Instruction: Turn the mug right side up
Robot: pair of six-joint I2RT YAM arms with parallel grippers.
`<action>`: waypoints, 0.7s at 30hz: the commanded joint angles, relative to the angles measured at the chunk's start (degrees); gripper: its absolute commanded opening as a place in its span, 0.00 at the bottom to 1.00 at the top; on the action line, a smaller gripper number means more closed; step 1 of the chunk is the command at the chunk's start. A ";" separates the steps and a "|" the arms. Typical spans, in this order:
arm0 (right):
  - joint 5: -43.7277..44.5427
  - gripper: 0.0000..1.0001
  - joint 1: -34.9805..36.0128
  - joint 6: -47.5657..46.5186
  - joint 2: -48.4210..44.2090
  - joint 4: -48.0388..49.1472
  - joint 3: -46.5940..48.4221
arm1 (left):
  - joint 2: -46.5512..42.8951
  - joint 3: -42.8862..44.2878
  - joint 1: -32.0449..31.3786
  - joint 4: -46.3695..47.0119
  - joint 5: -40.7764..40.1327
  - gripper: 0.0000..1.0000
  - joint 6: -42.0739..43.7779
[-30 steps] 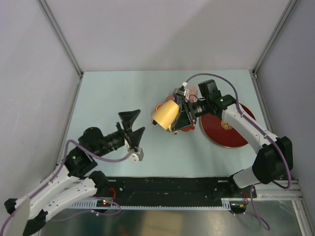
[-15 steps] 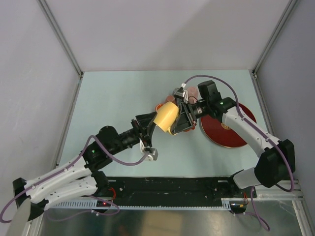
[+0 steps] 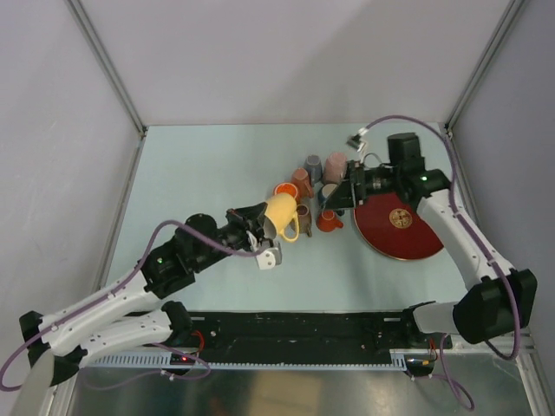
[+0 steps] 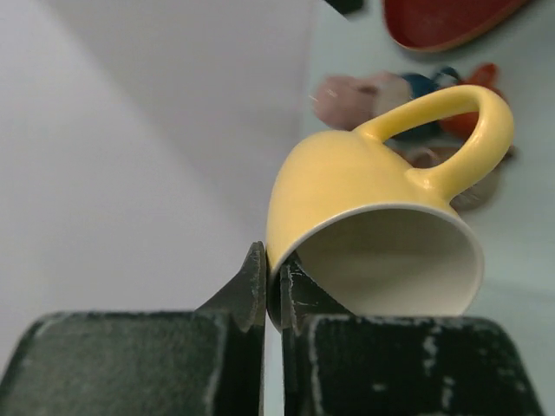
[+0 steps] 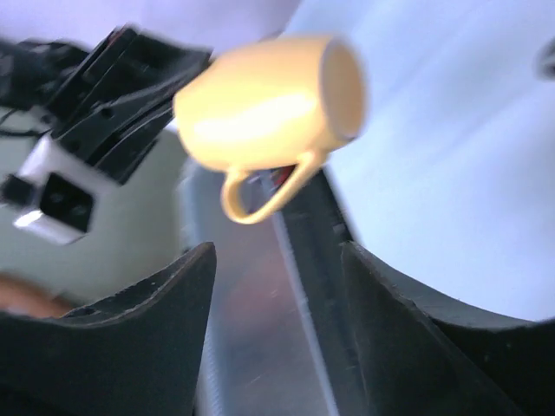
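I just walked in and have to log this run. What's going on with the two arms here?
The left gripper is shut on the rim of the yellow mug, holding it tipped on its side with its mouth toward that arm. The right gripper is open and apart from the mug, over by the cluster of small cups beside the red plate. The mug is not upright yet.

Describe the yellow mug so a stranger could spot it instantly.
Left of the big dark red round plate on the pale table sits a huddle of small mugs. At its left edge is the yellow ceramic mug: the only yellow one, tipped sideways and held by its rim in the left tool.
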 commanded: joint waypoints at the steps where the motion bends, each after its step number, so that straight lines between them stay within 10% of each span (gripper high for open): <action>1: 15.44 0.67 -4.31 -17.00 -7.62 -3.99 5.17 | 2.44 13.54 0.09 -22.75 -4.33 0.00 -17.42; 9: 35.87 0.69 14.23 -49.16 -21.20 -11.46 2.28 | 18.63 33.56 1.38 -53.89 1.62 0.00 -44.79; 21: 43.93 0.56 29.09 -61.45 -15.49 -17.76 1.90 | 30.91 45.12 10.44 -59.41 12.52 0.00 -53.88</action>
